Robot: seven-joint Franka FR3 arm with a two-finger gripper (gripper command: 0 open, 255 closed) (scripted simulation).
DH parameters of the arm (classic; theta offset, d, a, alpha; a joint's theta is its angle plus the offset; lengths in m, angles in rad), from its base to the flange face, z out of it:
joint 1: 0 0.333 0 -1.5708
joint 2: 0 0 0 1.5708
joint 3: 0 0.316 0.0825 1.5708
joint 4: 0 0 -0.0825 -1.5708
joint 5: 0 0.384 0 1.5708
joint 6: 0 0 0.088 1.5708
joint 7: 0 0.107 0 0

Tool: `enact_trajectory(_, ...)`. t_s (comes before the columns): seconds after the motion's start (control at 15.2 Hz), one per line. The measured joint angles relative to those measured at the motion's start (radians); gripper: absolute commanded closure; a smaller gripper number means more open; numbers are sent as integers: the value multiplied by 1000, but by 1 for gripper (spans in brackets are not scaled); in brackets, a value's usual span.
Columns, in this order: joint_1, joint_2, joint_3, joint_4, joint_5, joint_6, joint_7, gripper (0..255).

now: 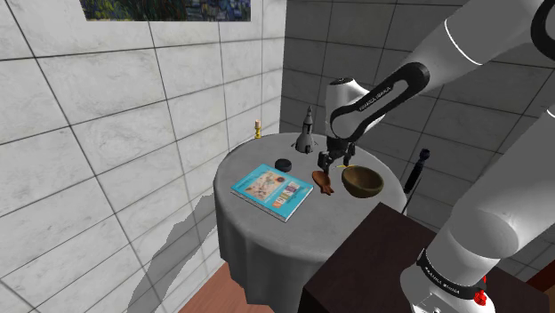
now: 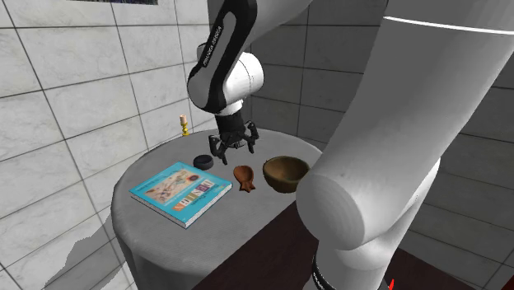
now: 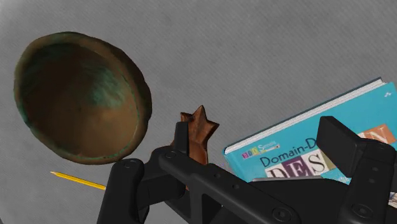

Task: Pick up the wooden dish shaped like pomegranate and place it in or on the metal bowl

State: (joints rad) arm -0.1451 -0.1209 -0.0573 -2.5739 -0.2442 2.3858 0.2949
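two-finger gripper (image 2: 233,151) is spread wide and holds nothing. it hovers just above the brown pomegranate dish (image 2: 244,176). the dish lies flat on the grey table (image 2: 240,211), between the teal book (image 2: 181,192) and the brown bowl (image 2: 287,180), its crown end close to the bowl's side; whether they touch, cannot tell. judged step: approach for the pick, dish not yet grasped. next move calls for a sideways shift to line up, then a descent, fingers either side of the dish's narrow body, a firm close, then a lift that clears the bowl rim.
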Motion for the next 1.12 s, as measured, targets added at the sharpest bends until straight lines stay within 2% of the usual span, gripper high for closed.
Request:
enact_trajectory(0.26,-26,186,-21,66,-59,136,68,0)
enact_trajectory(0.53,-36,348,-49,148,-108,230,137,0)
enact_trajectory(0.99,-46,620,-107,329,-149,352,226,0)
enact_trajectory(1.12,-46,659,-114,353,-151,370,236,0)
